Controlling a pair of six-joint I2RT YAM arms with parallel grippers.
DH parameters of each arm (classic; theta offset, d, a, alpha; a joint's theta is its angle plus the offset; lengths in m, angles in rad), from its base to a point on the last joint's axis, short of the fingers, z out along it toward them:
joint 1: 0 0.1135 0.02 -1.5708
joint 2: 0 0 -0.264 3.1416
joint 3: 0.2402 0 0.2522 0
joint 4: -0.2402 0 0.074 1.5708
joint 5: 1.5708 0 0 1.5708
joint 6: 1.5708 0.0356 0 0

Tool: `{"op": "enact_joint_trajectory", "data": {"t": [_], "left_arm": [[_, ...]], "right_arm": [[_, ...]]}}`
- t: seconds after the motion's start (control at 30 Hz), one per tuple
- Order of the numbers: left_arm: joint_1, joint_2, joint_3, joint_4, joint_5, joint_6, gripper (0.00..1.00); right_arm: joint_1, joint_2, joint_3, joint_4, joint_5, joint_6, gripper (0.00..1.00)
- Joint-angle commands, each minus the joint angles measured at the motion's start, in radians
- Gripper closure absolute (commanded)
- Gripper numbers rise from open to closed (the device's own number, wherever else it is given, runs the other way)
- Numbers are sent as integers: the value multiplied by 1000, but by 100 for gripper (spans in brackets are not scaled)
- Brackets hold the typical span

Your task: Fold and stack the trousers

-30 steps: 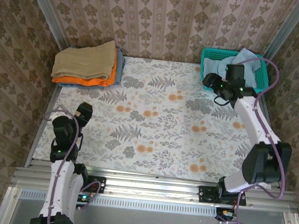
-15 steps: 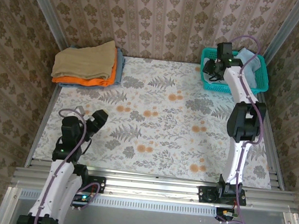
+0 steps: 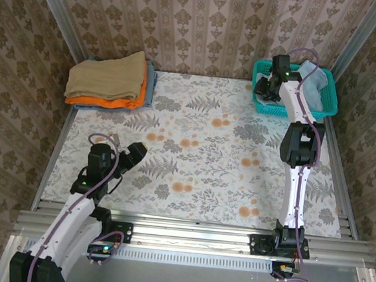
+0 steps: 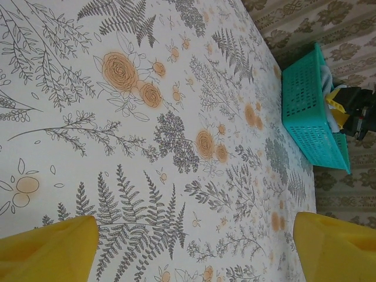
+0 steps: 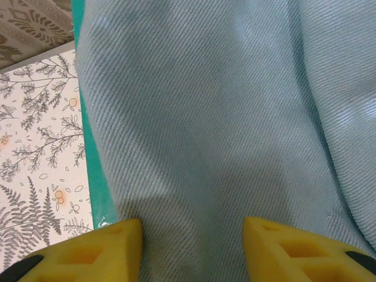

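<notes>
The pale sky-blue trousers point(image 3: 315, 84) lie bunched in the teal basket point(image 3: 279, 111) at the table's far right corner. In the right wrist view their twill cloth point(image 5: 223, 117) lies right under the camera, beside a strip of the basket's wall point(image 5: 94, 176). My right gripper point(image 3: 267, 89) reaches down into the basket. Its jaws point(image 5: 191, 241) are partly open and a ridge of trouser cloth rises between the yellow fingers point(image 5: 88, 249). My left gripper point(image 3: 137, 153) hovers open over the bare floral tablecloth point(image 4: 176, 88) at the near left, holding nothing point(image 4: 197, 247).
A stack of folded garments sits at the far left, tan point(image 3: 107, 76) on top of orange point(image 3: 115, 101). Wallpapered walls and metal rails enclose the table on three sides. The left wrist view shows the basket point(image 4: 305, 111) far across the cloth.
The right arm has stretched further into the basket and its jaws have narrowed around the cloth. The left gripper has swung rightward and towards the table's middle.
</notes>
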Motion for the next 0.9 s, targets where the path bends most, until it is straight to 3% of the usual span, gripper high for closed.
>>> {"op": "enact_joint_trajectory", "data": {"t": [0.0, 0.13, 0.37, 0.53, 0.87], "left_arm": [[-15, 19, 40, 29, -20, 19, 14], [-34, 25, 43, 43, -38, 10, 15], [-47, 50, 57, 53, -44, 21, 16], [-106, 82, 76, 86, -58, 13, 17], [-209, 105, 106, 75, -108, 46, 17]], "right_arm": [[-3, 32, 29, -25, -72, 16, 56], [-10, 38, 28, -17, -72, 29, 76], [-5, -55, -42, 37, -47, 103, 100], [76, -315, -367, 258, 128, 143, 100], [202, -627, -628, 432, 559, 94, 100]]}}
